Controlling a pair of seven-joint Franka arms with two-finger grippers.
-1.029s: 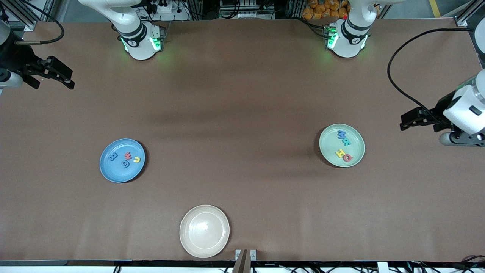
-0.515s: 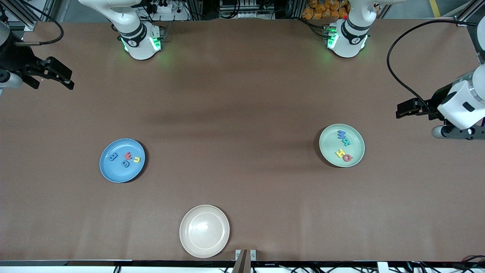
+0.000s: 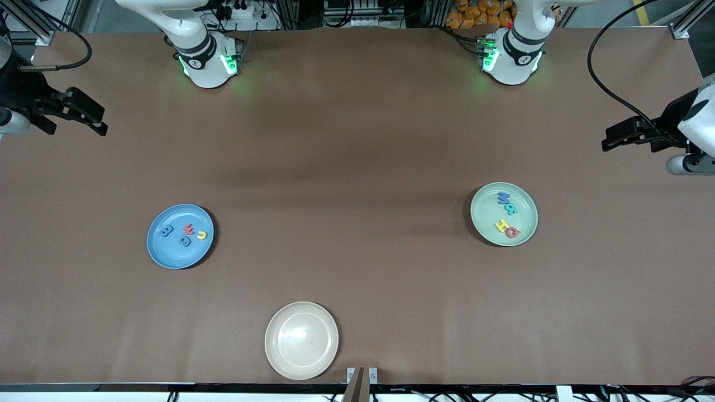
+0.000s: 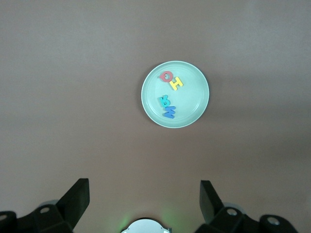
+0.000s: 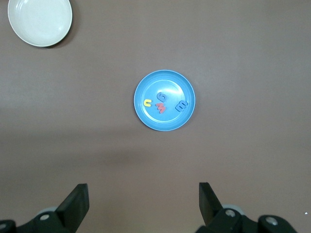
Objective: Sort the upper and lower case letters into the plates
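The left gripper [image 3: 611, 139] has risen, spread empty like the right gripper [image 3: 92, 120]; letters fill both plates [image 3: 477, 215].

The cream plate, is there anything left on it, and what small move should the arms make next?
The cream plate looks bare; four letters lie in the blue plate and four in the green plate. Both the left gripper and right gripper are open and hold nothing. Probably best: park both arms at the table's ends, since no letters remain loose.
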